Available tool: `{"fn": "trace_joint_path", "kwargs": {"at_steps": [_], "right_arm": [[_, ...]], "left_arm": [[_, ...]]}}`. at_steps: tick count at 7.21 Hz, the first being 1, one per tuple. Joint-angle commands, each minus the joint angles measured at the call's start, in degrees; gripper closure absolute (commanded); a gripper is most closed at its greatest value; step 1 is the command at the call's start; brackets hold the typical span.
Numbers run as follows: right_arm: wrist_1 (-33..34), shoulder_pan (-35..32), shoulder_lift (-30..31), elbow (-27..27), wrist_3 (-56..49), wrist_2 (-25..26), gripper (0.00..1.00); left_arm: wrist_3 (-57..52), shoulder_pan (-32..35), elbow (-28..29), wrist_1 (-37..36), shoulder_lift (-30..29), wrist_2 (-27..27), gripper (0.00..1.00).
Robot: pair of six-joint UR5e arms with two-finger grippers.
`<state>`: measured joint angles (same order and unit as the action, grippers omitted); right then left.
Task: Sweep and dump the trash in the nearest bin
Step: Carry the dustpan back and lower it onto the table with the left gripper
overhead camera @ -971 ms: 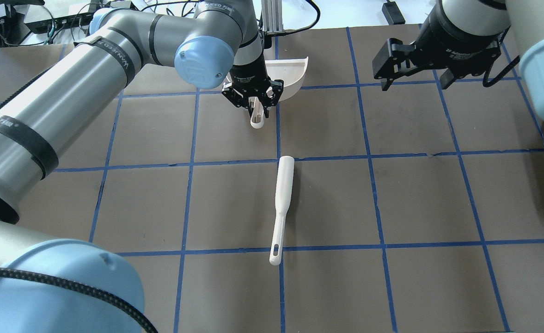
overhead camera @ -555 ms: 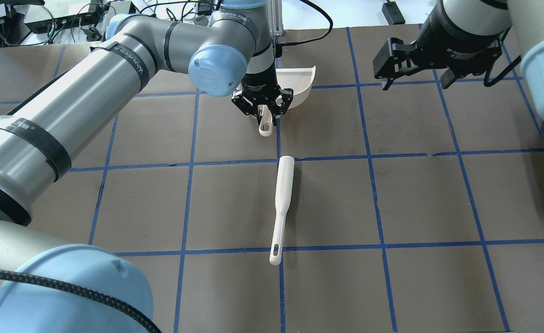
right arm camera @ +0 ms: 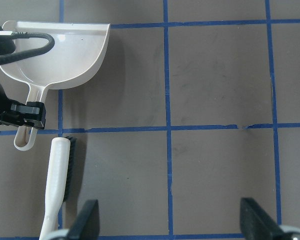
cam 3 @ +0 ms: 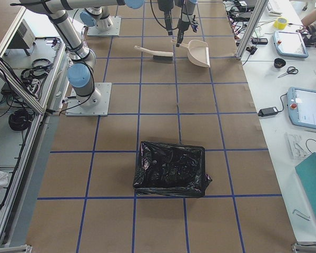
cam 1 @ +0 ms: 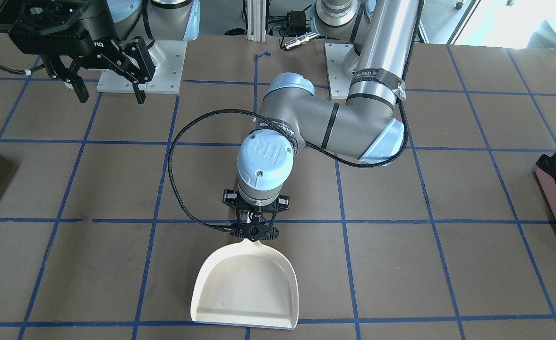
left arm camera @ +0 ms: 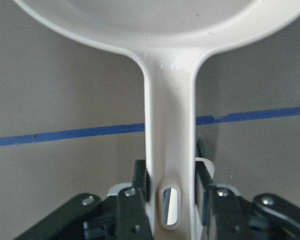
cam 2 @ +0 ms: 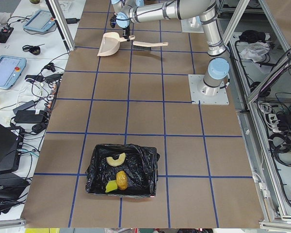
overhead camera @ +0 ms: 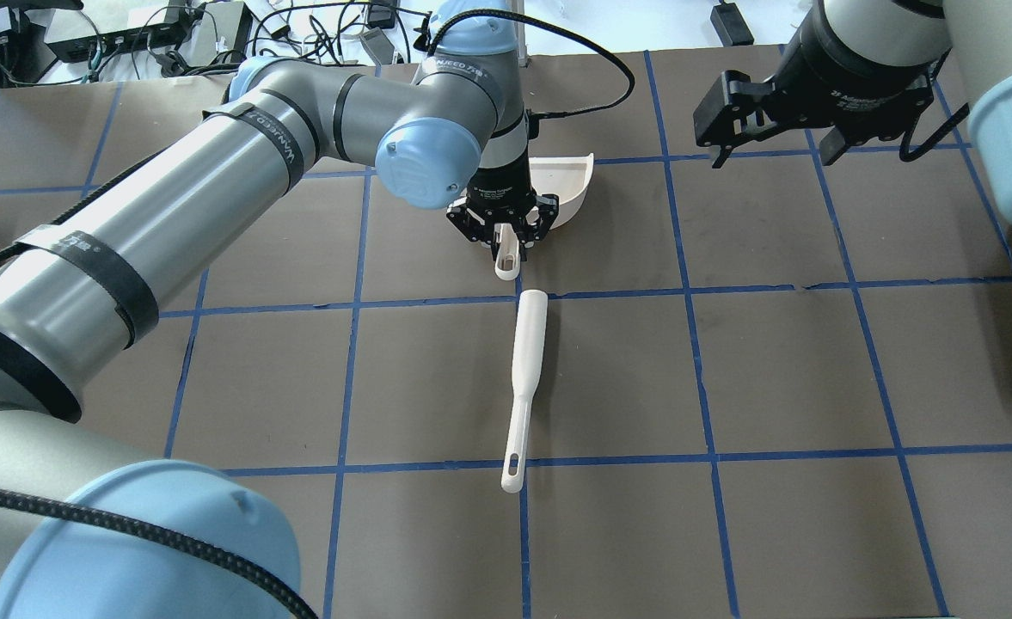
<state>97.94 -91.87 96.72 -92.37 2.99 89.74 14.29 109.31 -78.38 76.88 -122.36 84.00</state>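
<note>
Three bits of trash [cam 2: 121,179] are lying together inside the bin [cam 2: 93,167], well apart from both arms. The left gripper [overhead camera: 506,241] is clamping the handle of the white dustpan [cam 1: 244,288] near the brush [overhead camera: 524,361]. The right gripper [overhead camera: 772,159] is hanging above the table [overhead camera: 781,370], fingers spread wide, gripping nothing.

One fixed camera looked down on the table [overhead camera: 772,361] from behind the robot and another faced it from the far side, both framing the dustpan [overhead camera: 570,185]. Two distant end cameras looked along the table, the bin [cam 2: 148,167] nearest each. The left wrist camera sat close on the dustpan's handle; the right wrist camera looked straight down on dustpan and brush [right arm camera: 55,185].
</note>
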Motion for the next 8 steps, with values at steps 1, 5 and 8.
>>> {"fn": "trace_joint_path", "kwargs": {"at_steps": [1, 5, 8], "right_arm": [[0.0, 0.0, 0.0, 0.0, 0.0, 0.0, 0.00], [0.0, 0.0, -0.1, 0.0, -0.1, 0.0, 0.00], [0.0, 0.0, -0.1, 0.0, 0.0, 0.0, 0.00]], "left_arm": [[-0.2, 0.0, 0.1, -1.4, 0.2, 0.2, 1.00], [-0.1, 0.0, 0.1, -2.6, -1.5, 0.4, 1.00], [0.5, 0.0, 0.2, -4.3, -2.0, 0.5, 0.40]]}}
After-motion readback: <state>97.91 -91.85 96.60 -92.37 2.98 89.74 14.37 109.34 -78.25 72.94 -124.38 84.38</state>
